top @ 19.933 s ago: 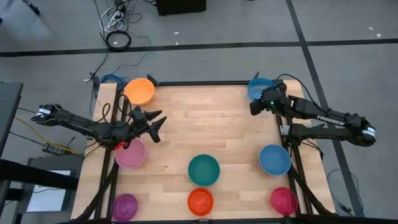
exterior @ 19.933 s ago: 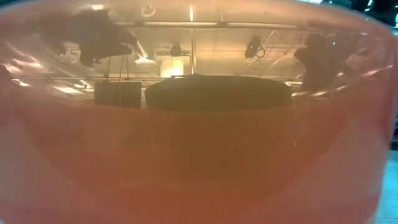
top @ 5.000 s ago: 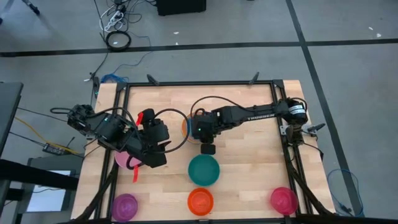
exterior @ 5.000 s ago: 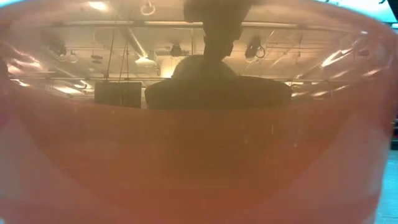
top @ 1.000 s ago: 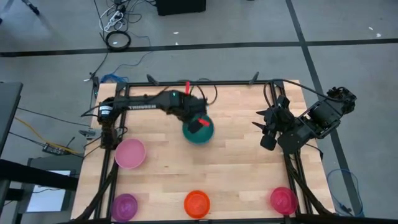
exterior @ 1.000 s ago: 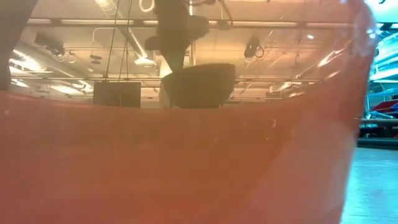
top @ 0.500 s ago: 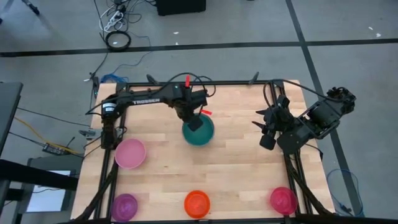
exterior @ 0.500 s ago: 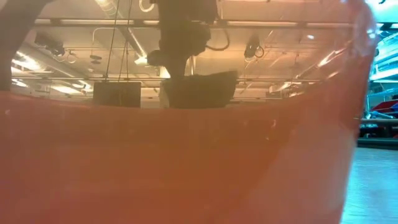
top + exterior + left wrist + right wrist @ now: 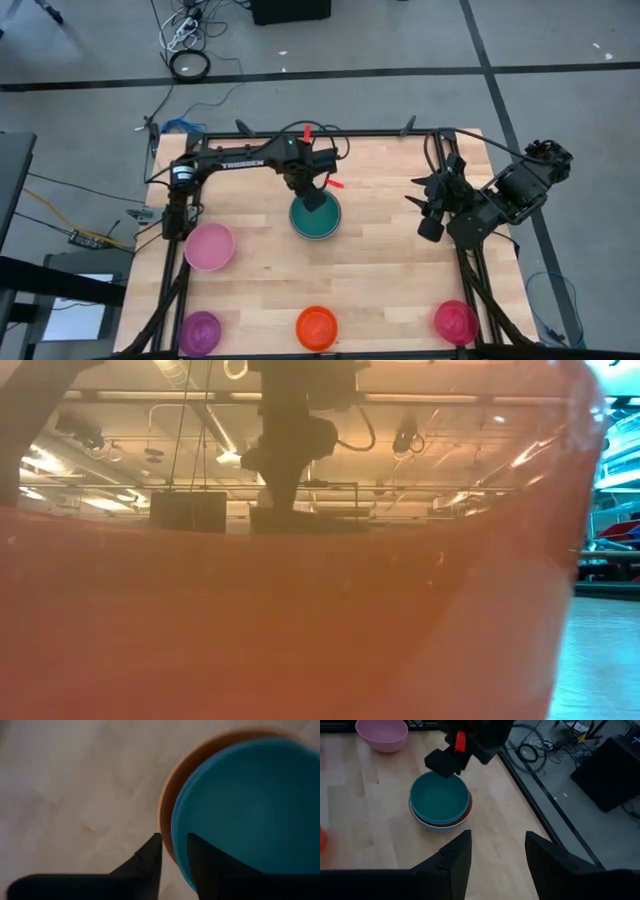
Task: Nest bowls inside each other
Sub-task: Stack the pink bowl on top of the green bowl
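A stack of bowls stands at the table's middle with the teal bowl (image 9: 318, 222) on top. An orange bowl's rim (image 9: 167, 805) shows around it, and a pale blue one (image 9: 437, 826) lower in the stack. My left gripper (image 9: 174, 845) points down over the stack's far rim, open. One finger (image 9: 202, 865) is inside the teal bowl and one (image 9: 149, 857) is outside the stack. My right gripper (image 9: 426, 210) waits open at the table's right edge. The pink bowl (image 9: 209, 246), purple bowl (image 9: 200, 332), red-orange bowl (image 9: 316, 327) and magenta-red bowl (image 9: 455, 322) rest on their bases.
The red-orange bowl's wall (image 9: 300, 620) stands right before the low camera and hides most of the table. A dark frame (image 9: 340, 133) borders the wooden top. Bare wood lies between the stack and the near row of bowls.
The teal bowl hung tilted below my left gripper above the stack. It now sits level in the stack. My left gripper has sunk a little over the far rim and its wrist has turned.
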Tool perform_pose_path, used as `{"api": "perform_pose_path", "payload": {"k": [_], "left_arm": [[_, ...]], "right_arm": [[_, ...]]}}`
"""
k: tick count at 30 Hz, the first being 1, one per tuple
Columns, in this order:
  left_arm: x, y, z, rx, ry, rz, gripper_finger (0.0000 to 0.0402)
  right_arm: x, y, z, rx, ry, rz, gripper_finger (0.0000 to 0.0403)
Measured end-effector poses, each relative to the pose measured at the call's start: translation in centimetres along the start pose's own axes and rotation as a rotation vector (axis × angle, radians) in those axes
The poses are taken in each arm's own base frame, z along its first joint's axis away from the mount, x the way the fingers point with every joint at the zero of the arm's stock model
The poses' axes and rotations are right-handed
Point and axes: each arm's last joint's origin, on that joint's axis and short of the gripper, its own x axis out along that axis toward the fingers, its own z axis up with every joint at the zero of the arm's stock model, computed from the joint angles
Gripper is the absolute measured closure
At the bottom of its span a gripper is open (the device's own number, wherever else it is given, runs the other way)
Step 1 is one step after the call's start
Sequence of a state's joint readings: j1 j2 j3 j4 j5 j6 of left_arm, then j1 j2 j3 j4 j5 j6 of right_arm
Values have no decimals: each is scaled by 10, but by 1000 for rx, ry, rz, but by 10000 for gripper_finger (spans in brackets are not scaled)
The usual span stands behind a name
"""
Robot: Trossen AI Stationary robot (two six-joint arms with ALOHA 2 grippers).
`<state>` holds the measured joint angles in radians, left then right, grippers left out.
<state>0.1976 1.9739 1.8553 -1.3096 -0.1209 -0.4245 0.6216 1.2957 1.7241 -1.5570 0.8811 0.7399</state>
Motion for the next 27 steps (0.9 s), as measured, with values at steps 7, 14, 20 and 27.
{"api": "perform_pose_path", "payload": {"k": [7, 14, 20, 27], "left_arm": [[-44, -11, -12, 79, 9, 34, 238], [-66, -50, -65, 254, 70, -21, 219], [-44, -78, -120, 246, 204, 16, 220], [-24, -88, -192, 103, 353, 120, 220]], "right_arm": [[0, 0, 0, 0, 0, -1, 232], [-3, 3, -3, 6, 6, 24, 232], [-7, 8, -8, 22, 4, 44, 232], [-9, 9, -9, 30, -8, 47, 232]]}}
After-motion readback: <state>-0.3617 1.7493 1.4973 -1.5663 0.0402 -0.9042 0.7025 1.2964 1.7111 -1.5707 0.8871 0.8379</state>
